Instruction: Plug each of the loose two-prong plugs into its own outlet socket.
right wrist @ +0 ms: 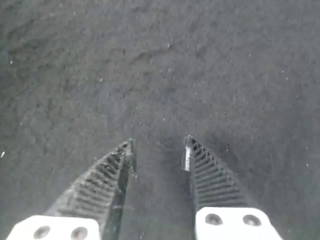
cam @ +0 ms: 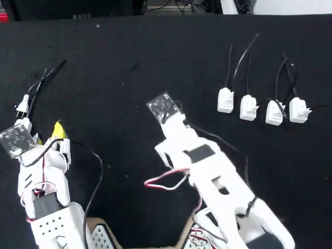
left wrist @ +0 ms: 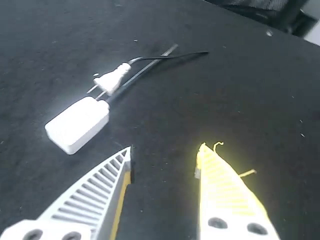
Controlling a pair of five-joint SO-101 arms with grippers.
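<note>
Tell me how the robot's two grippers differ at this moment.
The left gripper is yellow on one side; the right gripper has no yellow. The left gripper points toward a loose two-prong plug and a white outlet socket lying close together; the right gripper hangs above a bare patch of the black table. Both are open and hold nothing.

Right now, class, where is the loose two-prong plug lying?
In the high view the loose plug lies at the left side of the table, just ahead of the left gripper. The left wrist view shows it beside a white socket block.
</note>
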